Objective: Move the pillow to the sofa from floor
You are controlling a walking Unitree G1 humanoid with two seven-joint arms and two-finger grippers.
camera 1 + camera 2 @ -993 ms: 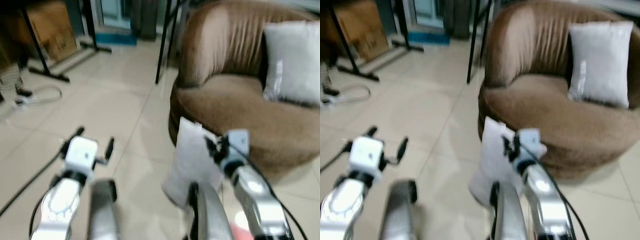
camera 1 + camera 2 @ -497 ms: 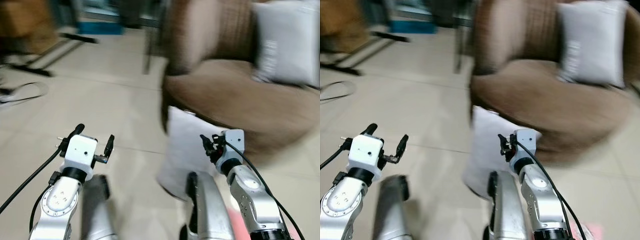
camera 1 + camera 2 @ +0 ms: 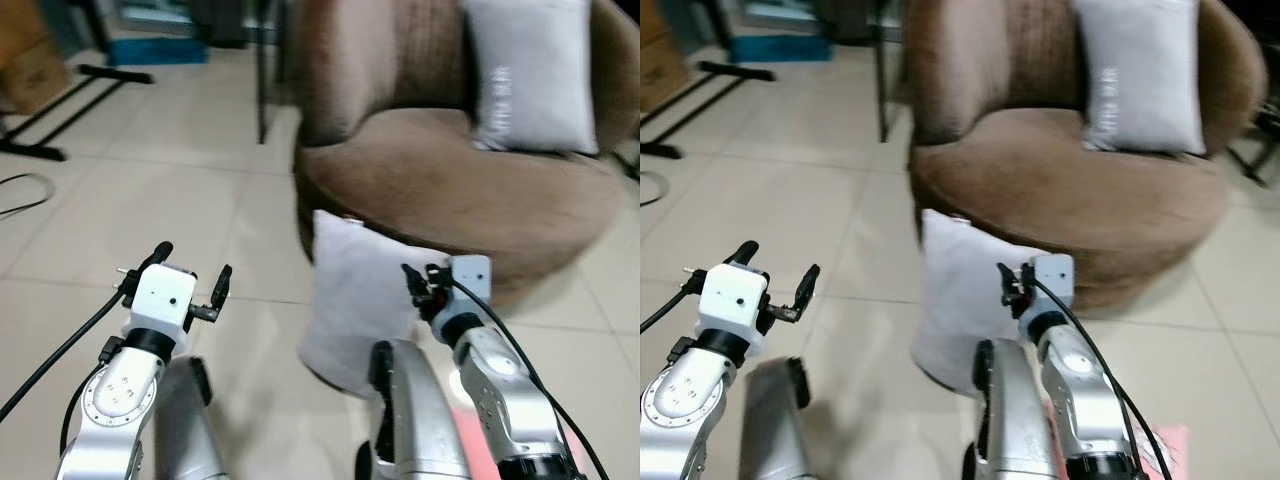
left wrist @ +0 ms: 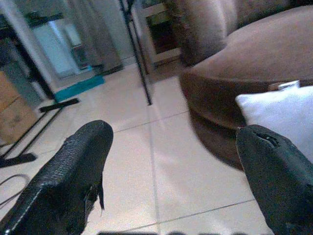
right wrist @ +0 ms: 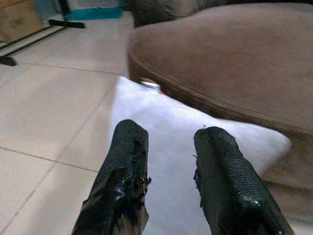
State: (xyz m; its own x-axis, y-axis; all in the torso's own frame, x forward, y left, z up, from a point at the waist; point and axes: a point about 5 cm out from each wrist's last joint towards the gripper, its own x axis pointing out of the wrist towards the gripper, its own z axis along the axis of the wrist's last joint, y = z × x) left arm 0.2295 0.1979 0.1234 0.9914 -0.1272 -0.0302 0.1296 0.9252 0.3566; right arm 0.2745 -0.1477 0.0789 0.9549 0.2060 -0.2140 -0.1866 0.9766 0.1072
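Pillow (image 3: 355, 300), pale grey-white, stands on its lower edge on the tiled floor (image 3: 180, 190), leaning back against the front of the round brown sofa (image 3: 450, 190); its upper corner reaches up to the seat's rim, and its bottom rests on the tiles just ahead of the robot; a second pillow (image 3: 530, 75) of the same pale colour sits upright on the seat against the sofa's backrest, well apart from the first.

Right gripper (image 5: 168, 183) is held out low in front of the robot, pointing at the face of the floor pillow; in the right wrist view its two black fingers (image 5: 128, 166) stand a little apart with the white fabric showing between and beyond them, nothing held; whether the tips touch the pillow I cannot tell; from the head camera the gripper sits just at the pillow's right edge, in front of the sofa's base.

Left gripper (image 3: 175, 290) is raised over bare floor to the left of the pillow, near it but apart; its fingers (image 4: 73, 171) are spread wide and empty, the wrist view looking between them across the tiles to the sofa's base and a corner of the pillow.

Black stand legs (image 3: 60, 110) and a cardboard box (image 3: 25, 50) lie at the far left of the room.
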